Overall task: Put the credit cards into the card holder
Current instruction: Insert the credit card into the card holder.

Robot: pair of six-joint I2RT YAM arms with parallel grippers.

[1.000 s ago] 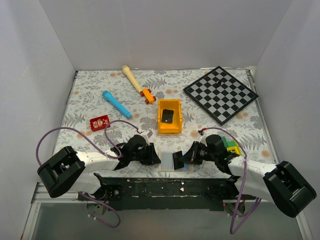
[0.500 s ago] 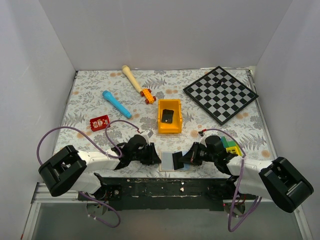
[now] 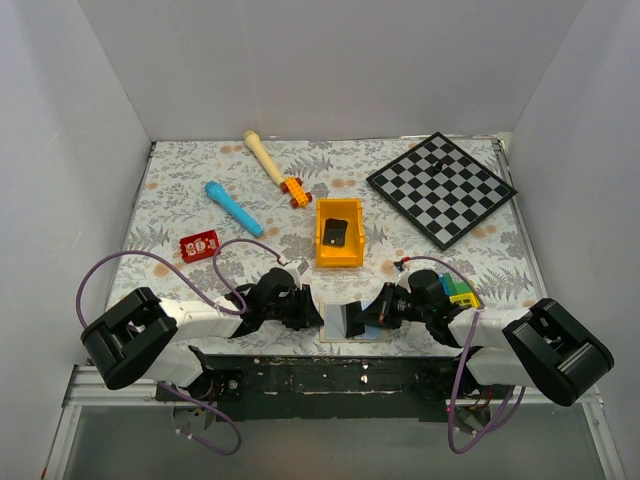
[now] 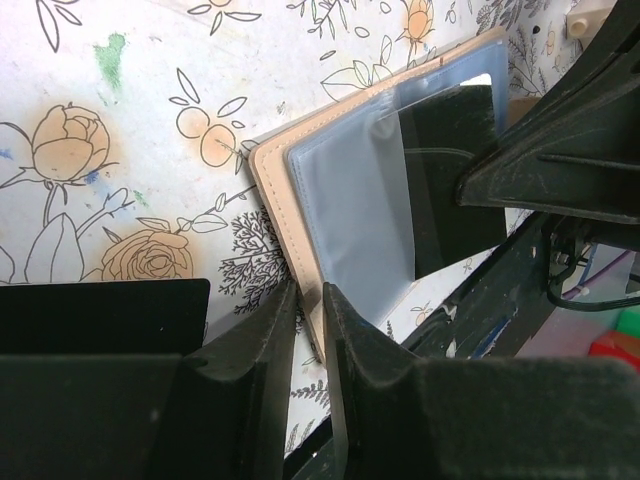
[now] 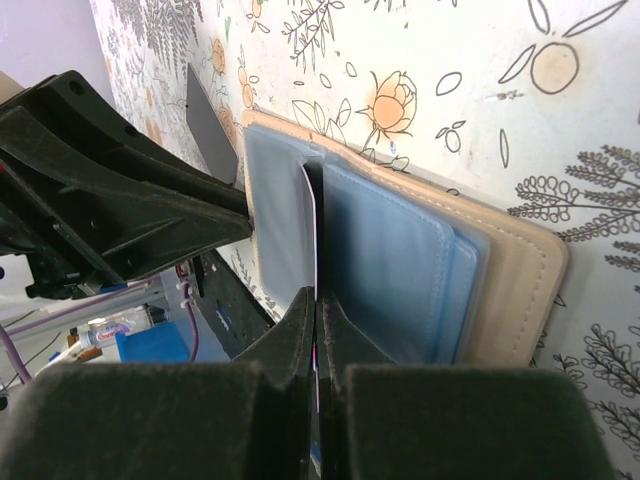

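The tan card holder [image 3: 331, 321] lies open at the table's near edge, its pale blue-grey pockets [image 5: 400, 255] facing up. My left gripper [image 4: 308, 296] is shut on the holder's tan left edge [image 4: 272, 185]. My right gripper [image 5: 317, 300] is shut on a thin dark credit card [image 4: 452, 175], which I see edge-on [image 5: 314, 225]. The card stands upright at the fold between the two pocket pages. Both grippers, the left [image 3: 308, 313] and the right [image 3: 372, 316], flank the holder. A red credit card [image 3: 199, 245] with white markings lies flat at the left.
A yellow-orange bin [image 3: 339, 250] with a dark item inside stands just behind the holder. A blue cylinder [image 3: 232, 208], a wooden pin [image 3: 263, 155] and a toy car [image 3: 294, 190] lie at the back left, a chessboard [image 3: 441, 187] at the back right. Green-yellow blocks [image 3: 460, 292] sit by the right arm.
The right arm has drawn in towards the holder, the card still in its jaws. The left jaws have closed slightly tighter on the holder's edge.
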